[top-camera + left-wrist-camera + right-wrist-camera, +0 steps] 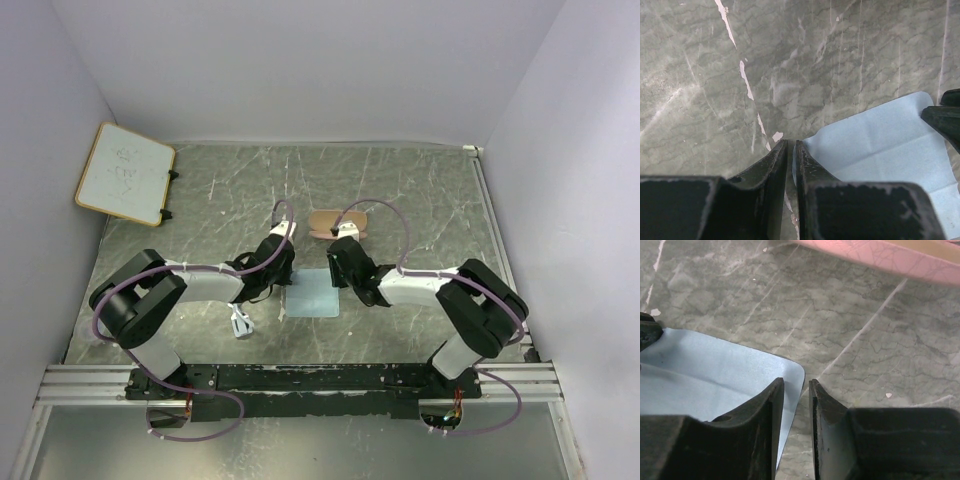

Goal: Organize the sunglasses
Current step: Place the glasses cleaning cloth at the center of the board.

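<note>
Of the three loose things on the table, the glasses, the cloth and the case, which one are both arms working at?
The light blue cloth: the left end effector and right end effector each sit at a corner. The sunglasses and tan-pink case lie apart.

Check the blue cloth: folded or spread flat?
Spread flat. The cloth lies as one open rectangle on the table; the wrist views show crease lines but no doubled layer.
</note>
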Controlling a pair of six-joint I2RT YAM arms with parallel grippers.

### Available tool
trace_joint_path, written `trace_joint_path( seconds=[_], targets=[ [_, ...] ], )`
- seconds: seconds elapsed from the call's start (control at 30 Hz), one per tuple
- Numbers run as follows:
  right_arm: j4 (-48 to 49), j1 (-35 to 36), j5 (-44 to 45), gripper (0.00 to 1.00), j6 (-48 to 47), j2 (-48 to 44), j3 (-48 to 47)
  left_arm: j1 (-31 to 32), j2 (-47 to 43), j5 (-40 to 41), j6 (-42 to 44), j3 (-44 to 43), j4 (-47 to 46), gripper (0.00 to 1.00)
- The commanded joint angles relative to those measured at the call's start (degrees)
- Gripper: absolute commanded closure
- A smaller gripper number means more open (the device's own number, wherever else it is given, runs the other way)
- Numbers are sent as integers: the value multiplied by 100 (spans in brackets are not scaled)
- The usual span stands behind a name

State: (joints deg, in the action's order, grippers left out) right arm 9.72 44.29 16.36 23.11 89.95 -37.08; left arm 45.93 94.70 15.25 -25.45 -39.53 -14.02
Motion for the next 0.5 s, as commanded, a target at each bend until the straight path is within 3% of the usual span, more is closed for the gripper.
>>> trace_joint_path(
  seconds=[0.0,0.47],
  targets=[
    [118,-75,-5,73,-7,118,-119,-23,43,11,49,-116,205,77],
    [157,-160,-104,72,2,348,-277,-24,54,-44,40,-100,145,78]
  ],
)
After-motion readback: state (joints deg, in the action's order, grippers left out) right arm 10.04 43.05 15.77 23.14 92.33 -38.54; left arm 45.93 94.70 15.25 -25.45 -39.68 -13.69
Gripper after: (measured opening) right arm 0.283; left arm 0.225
